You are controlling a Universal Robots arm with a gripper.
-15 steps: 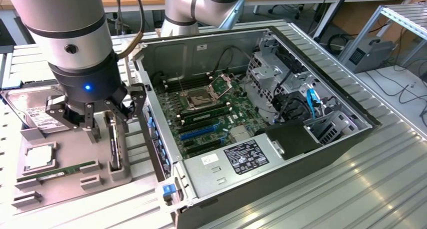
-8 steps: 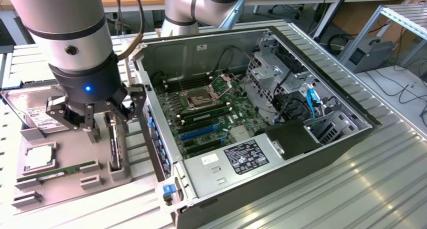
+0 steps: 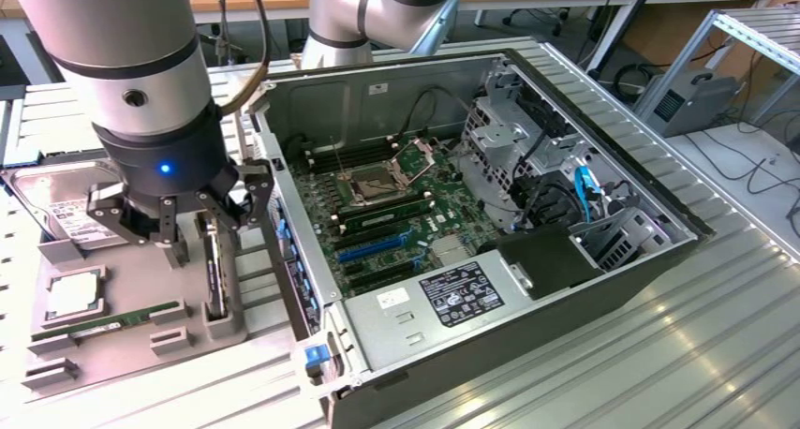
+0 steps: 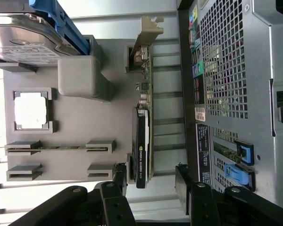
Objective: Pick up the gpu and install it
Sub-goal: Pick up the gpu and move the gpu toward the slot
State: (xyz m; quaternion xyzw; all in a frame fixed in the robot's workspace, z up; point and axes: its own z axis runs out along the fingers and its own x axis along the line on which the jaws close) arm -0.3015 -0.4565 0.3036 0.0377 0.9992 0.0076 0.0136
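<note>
The gpu stands on its edge in a slot of the grey holder tray, beside the open computer case. Its green board, black fan block and silver end bracket show in the wrist view. My gripper hangs just above the card, open. One finger is on the tray side and the other finger is on the case side, each with a gap to the card. Nothing is held.
On the same tray lie a silver hard drive, a CPU and a narrow RAM stick. The open case shows its motherboard with blue slots; its side wall is close to the card.
</note>
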